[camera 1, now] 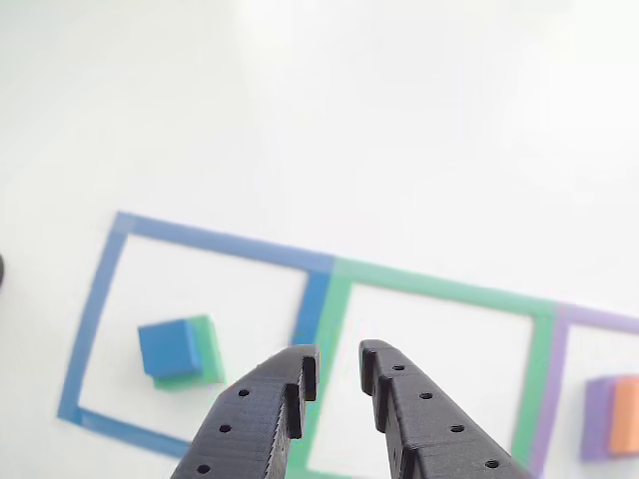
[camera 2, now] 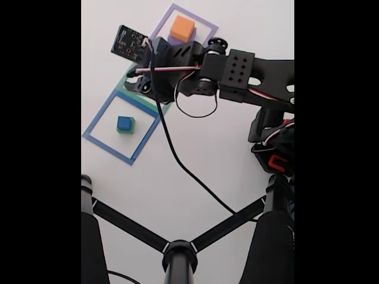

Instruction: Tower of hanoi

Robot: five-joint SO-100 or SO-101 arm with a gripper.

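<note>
Blue tape forms a square outline (camera 1: 100, 289) at the left of the other view, and inside it the blue cube (camera 1: 166, 347) sits on top of the green block (camera 1: 205, 349), the pair lying near the middle of that square. Next to it, a green tape outline (camera 1: 439, 289) encloses bare white table (camera 1: 399, 120). At the far right, within a purple tape outline (camera 1: 599, 321), the orange block (camera 1: 627, 414) rests on the purple block (camera 1: 596, 417). Black fingers of the gripper (camera 1: 339, 361) rise from the near edge, parted with nothing between them, hanging over the border shared by the blue and green squares. From the fixed view, the arm (camera 2: 237, 71) reaches leftward above the three squares.
</note>
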